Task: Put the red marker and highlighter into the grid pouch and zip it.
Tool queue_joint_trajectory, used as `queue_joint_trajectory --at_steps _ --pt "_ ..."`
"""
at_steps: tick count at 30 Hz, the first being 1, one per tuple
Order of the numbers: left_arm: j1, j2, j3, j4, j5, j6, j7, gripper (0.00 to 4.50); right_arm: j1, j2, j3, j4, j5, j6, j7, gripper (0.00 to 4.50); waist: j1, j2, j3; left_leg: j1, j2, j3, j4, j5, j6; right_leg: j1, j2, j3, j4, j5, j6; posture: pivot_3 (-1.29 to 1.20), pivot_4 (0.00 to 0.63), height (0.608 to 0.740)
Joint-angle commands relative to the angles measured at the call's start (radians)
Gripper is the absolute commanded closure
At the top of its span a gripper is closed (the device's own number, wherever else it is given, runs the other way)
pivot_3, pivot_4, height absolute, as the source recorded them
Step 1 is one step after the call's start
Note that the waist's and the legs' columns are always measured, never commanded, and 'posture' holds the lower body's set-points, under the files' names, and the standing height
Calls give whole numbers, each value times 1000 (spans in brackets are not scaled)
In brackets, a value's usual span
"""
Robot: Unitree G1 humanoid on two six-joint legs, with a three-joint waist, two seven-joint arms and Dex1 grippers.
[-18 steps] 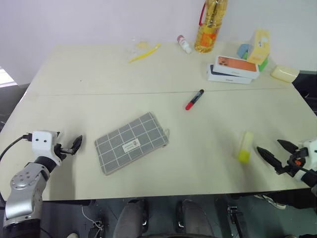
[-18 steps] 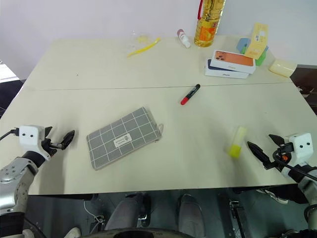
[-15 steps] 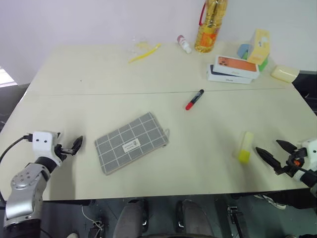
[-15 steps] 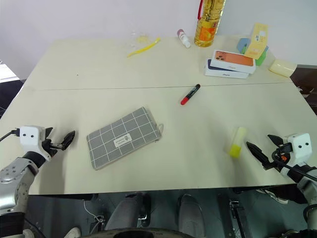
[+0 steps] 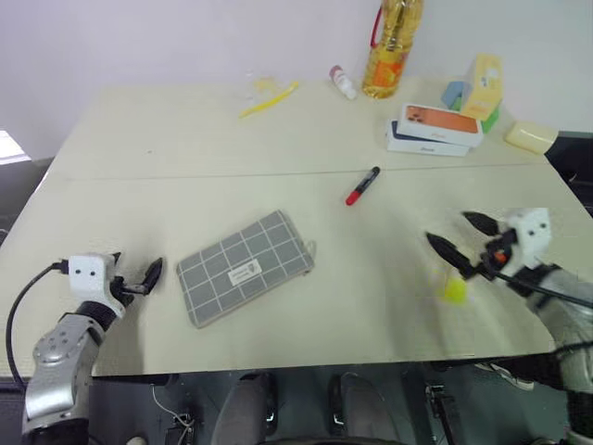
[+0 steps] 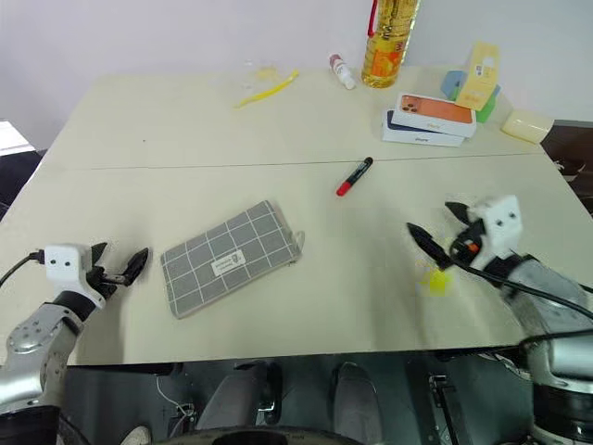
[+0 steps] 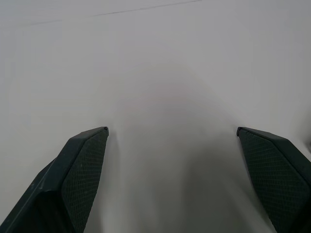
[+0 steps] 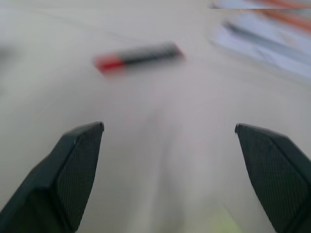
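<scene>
From the head camera, the grid pouch (image 5: 246, 267) lay flat and skewed on the table (image 5: 185, 139), nearer the front edge and left of the middle, its zipper edge toward the right. The red marker (image 5: 363, 185) lay slantwise near the table's centre, well apart from the pouch. The highlighter (image 5: 454, 283) sat toward the front right corner, partly hidden by the right gripper (image 5: 454, 238), which hung above it with its two black fingers spread wide and nothing between them. The left gripper (image 5: 151, 274) rested at the front left edge, just beside the pouch's left end but apart from it, holding nothing. Along the back edge stood an oil bottle (image 5: 391, 42), stacked phone boxes (image 5: 435, 130) and a thin yellow stick (image 5: 271, 98).

In the left wrist view, that gripper's fingers (image 7: 80, 170) stood wide apart over bare tabletop.

In the right wrist view, the fingers (image 8: 73, 170) gaped just as wide, empty, with the marker (image 8: 138, 56) blurred ahead and the boxes (image 8: 267, 29) beyond it.
</scene>
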Motion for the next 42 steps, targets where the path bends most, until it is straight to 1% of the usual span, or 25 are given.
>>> queue_joint_trajectory --at_steps 1,2,4,5,7,10,11,12,14,17,20,23,26,28,31,34,36,38,40,42 --pt "17 -4 6 -37 7 -42 1 34 -62 29 73 -103 47 61 -28 0 3 0 0 0 0 0 0 0 0 0 0 0 0 0 0 0 150 740" --pt "18 -9 1 -40 10 -52 1 11 -106 58 126 -130 65 101 -46 247 2 0 0 0 0 0 0 0 0 0 -1 0 0 0 0 0 150 740" --pt "18 -13 -25 -48 30 -82 -7 0 -199 131 279 -189 61 174 -89 823 -3 0 0 0 0 0 0 0 0 0 -1 0 -1 0 -1 0 150 740" --pt "18 -10 -41 -47 47 -102 -14 0 -235 161 348 -198 39 208 -112 1343 -7 0 0 0 0 0 0 0 0 0 -1 0 0 0 -1 0 150 740" --pt "19 -4 -58 -46 63 -128 -27 0 -266 201 446 -201 -16 234 -147 2368 -5 0 0 -1 0 0 0 0 0 -2 0 0 0 1 -2 0 150 740" --pt "32 11 -73 -49 80 -164 -50 0 -280 250 564 -174 -86 235 -184 3919 -1 0 0 -1 0 0 0 0 1 -6 -1 -1 0 1 -2 0 150 740" --pt "37 17 -74 -49 83 -171 -58 0 -284 259 600 -159 -110 234 -189 4355 -2 0 0 -2 -1 0 0 -1 1 -7 -1 -1 0 1 -2 0 150 740" --pt "42 21 -74 -48 84 -179 -66 0 -288 266 635 -144 -138 222 -192 4355 -2 0 0 -3 -2 0 0 -1 2 -7 -2 -1 -1 1 -2 0 150 740" --pt "58 41 -71 -48 100 -207 -83 0 -311 284 687 -86 -182 255 -212 4355 -5 0 0 -4 -3 1 1 -1 2 -7 -2 -1 -1 2 -3 0 150 740" --pt "81 73 -67 -52 116 -240 -112 0 -336 314 702 9 -230 313 -263 4355 -8 -1 -1 -4 -2 1 1 -1 2 -8 -2 -1 0 2 -3 0 150 740" --pt "130 134 -52 -62 136 -308 -170 0 -340 331 704 74 -249 369 -278 4355 -10 -1 -1 -4 -2 1 1 -1 2 -9 -1 -1 0 2 -3 0 150 740" --pt "192 204 -41 -58 159 -414 -240 0 -340 343 699 83 -243 373 -266 4355 -10 -1 -2 -3 -2 1 1 -1 2 -9 -1 -1 0 2 -3 0 150 740" --pt "273 292 -56 -47 204 -576 -337 0 -345 357 695 83 -235 376 -253 4355 -12 -1 -3 -3 -2 1 1 -1 2 -9 -1 -1 0 2 -5 0 150 740" --pt "297 336 -73 -29 225 -671 -379 0 -350 361 695 89 -237 376 -249 4355 -12 -1 -3 -3 -1 1 0 -2 1 -9 -2 -1 0 1 -7 0 150 740" --pt "265 373 -101 7 260 -783 -392 0 -356 366 697 100 -242 373 -244 4355 -11 0 -3 -3 -2 1 0 -2 1 -9 -2 -1 -1 1 -8 0 150 740" --pt "177 386 -163 44 301 -861 -399 0 -362 372 700 109 -248 370 -241 4355 -7 0 -4 -3 -2 1 0 -1 2 -9 -2 -1 0 1 -7 0 150 740" --pt "125 380 -205 64 310 -890 -402 0 -363 377 699 110 -252 371 -241 4355 -10 -1 -4 -3 -2 1 0 -1 2 -9 -1 -1 0 3 -5 0 150 740" --pt "55 367 -275 104 352 -951 -401 0 -361 382 693 109 -259 375 -250 4355 -10 -1 -4 -3 -2 2 0 -1 2 -9 -1 -1 0 3 -4 0 150 740" --pt "21 363 -312 132 352 -972 -402 0 -360 384 689 109 -264 377 -253 4355 -11 0 -4 -3 -2 2 0 -1 2 -9 -1 -2 0 4 -2 0 150 740" --pt "-13 360 -335 165 363 -1009 -391 564 -358 385 686 107 -267 378 -255 4412 -13 0 -4 -3 -2 2 0 -1 2 -9 0 -3 0 5 -1 0 150 740"
